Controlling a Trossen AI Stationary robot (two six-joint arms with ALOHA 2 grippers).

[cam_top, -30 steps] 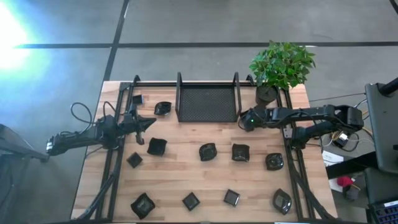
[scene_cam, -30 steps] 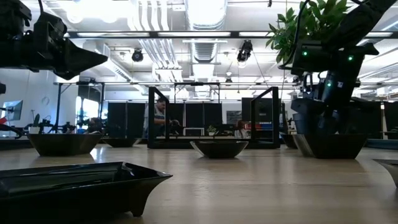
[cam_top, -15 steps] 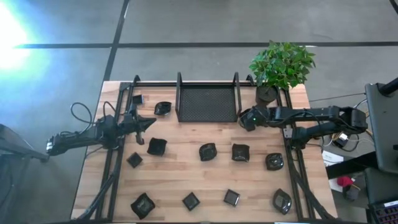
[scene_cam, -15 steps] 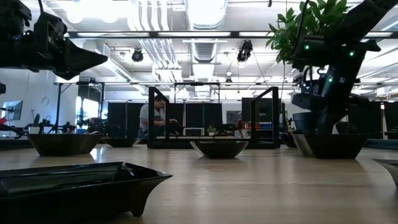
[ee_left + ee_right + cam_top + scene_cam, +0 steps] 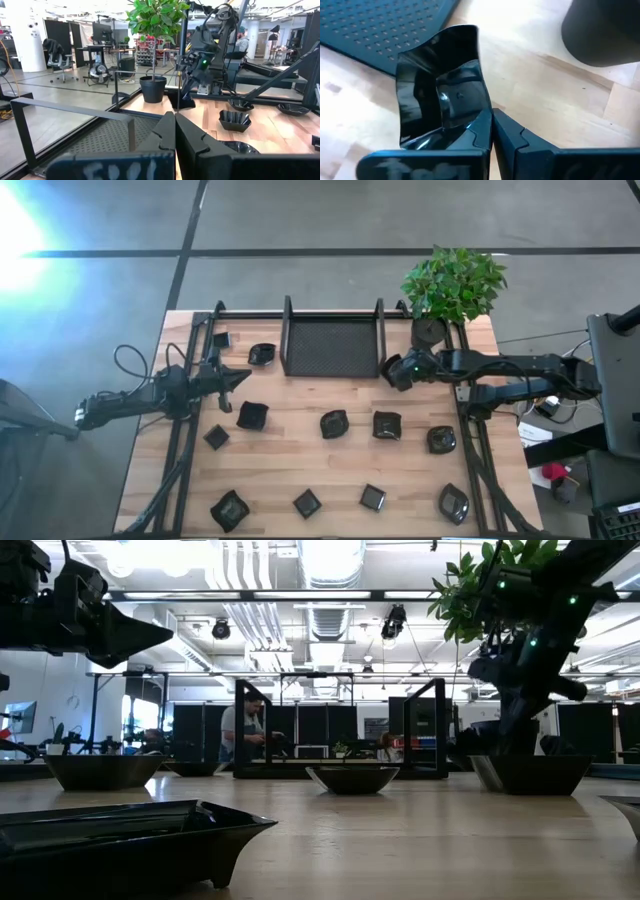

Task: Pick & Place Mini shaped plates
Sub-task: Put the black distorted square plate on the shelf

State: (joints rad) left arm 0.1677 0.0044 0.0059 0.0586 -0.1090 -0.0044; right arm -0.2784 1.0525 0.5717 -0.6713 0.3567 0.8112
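Several small glossy black mini shaped plates lie flat on the wooden table, among them one [image 5: 334, 424] at the middle and one [image 5: 252, 415] near my left gripper. My right gripper [image 5: 393, 369] hangs above the table beside the mesh tray's right end and is shut on one squarish plate [image 5: 440, 95], which the left wrist view also shows [image 5: 183, 98]. My left gripper [image 5: 240, 378] waits shut over the table's left side, touching nothing. My right gripper pinches the squarish plate by its rim [image 5: 479, 121] between the two fingers, coming from the table's right and slanting down. The plate stands on edge past the fingertips with its hollow face in view, lifted clear of the table.
The big black mesh tray [image 5: 333, 348] sits at the far middle, its raised end bars right next to my right gripper. A black plant pot [image 5: 429, 331] with a leafy plant stands at the far right. Two more plates [image 5: 263, 354] lie left of the tray. A person moves in the room behind.
My right gripper has risen from near the tabletop, carrying the plate up clear of the table, and has drifted slightly toward the far edge and the tray's right end. The left arm has kept still.
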